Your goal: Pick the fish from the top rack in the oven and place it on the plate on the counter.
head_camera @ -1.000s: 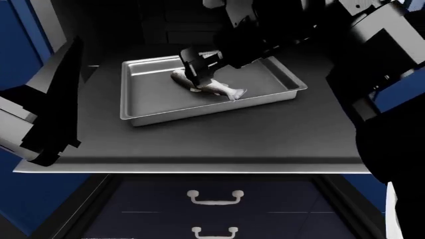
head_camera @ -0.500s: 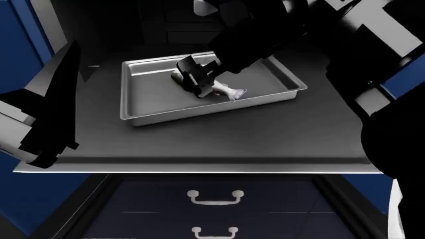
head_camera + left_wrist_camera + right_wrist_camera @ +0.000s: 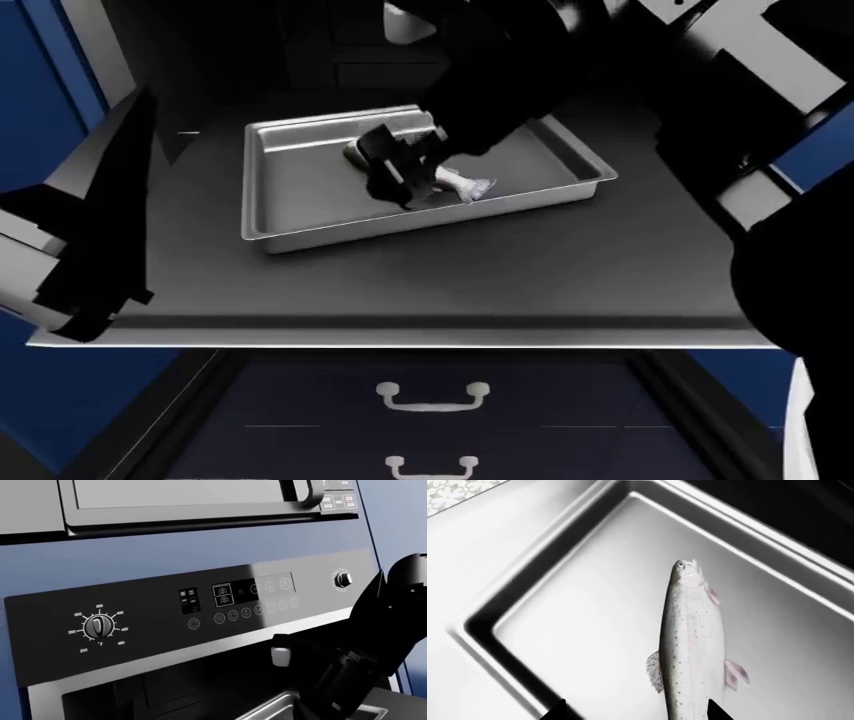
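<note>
Fish (image 3: 690, 645) lies flat in steel tray (image 3: 294, 215) on top rack (image 3: 441, 285), oven.

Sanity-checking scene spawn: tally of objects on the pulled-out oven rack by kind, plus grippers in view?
Fish: 1
Steel baking tray: 1
Grippers: 2, right gripper straddling the fish, left gripper off to the side of the top rack
Total: 4

Dim, high-contrast head view; arms render as near-black silhouettes, oven (image 3: 320, 50) interior lost in shadow. Soft sheen on steel tray (image 3: 280, 215). Right wrist view bright, nearly blown out around fish (image 3: 690, 645). Faint glare on control panel (image 3: 200, 615). Sharp, no blur.
</note>
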